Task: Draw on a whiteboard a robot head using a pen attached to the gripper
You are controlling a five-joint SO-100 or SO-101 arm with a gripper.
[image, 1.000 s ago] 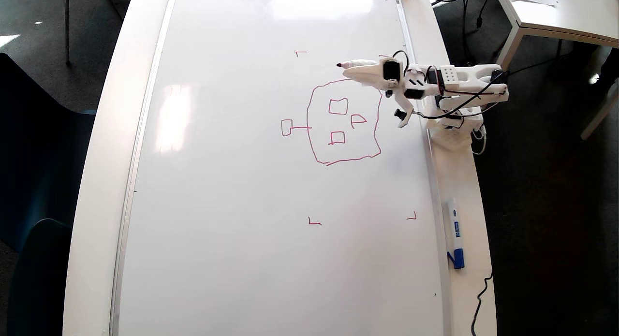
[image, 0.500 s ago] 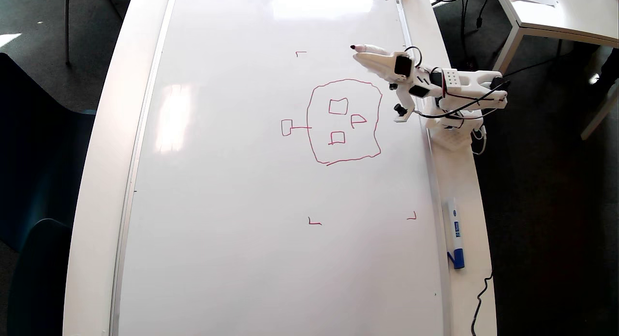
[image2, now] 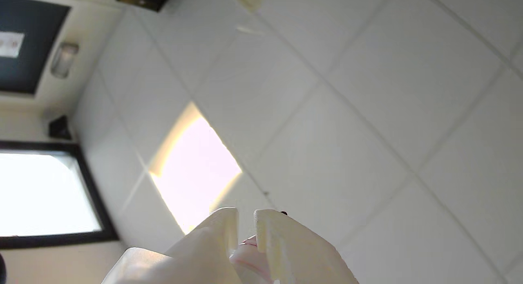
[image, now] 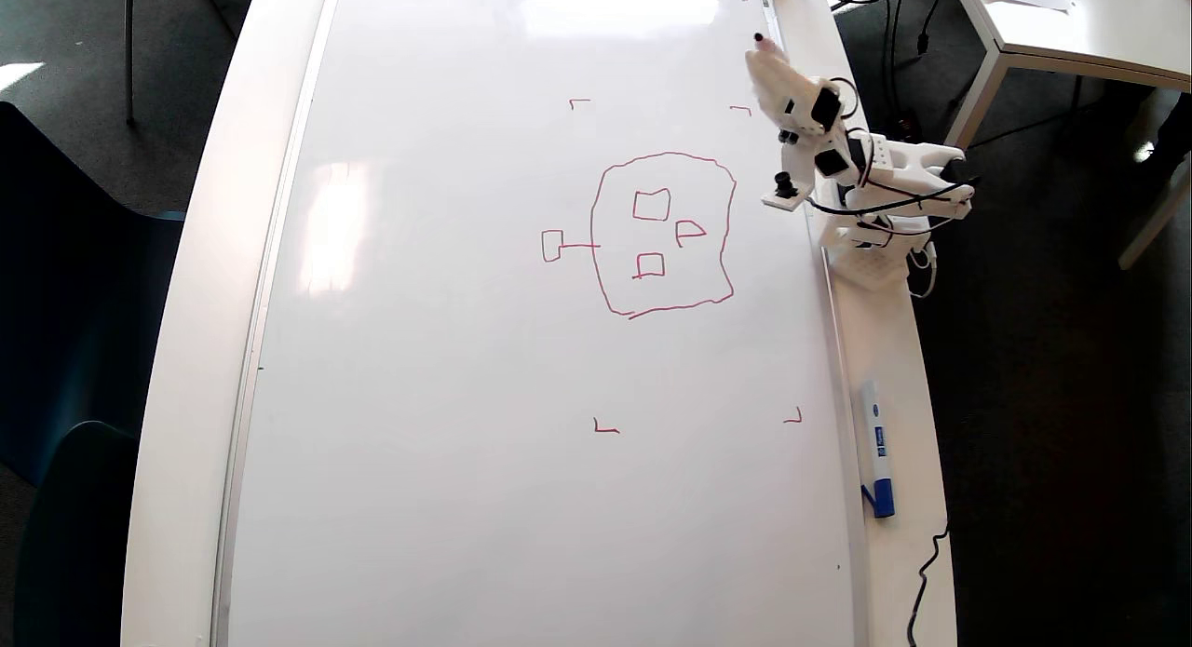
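At the whiteboard's (image: 466, 349) two-o'clock corner, gripper (image: 765, 56) clamped on the pen (image: 760, 40) has swung up off the surface, well clear of the robot head (image: 652, 233) at centre-right; drawing looks complete.

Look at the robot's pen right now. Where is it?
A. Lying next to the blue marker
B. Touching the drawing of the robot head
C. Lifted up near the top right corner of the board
C: in the overhead view the pen points away past the whiteboard edge, far from the robot head.
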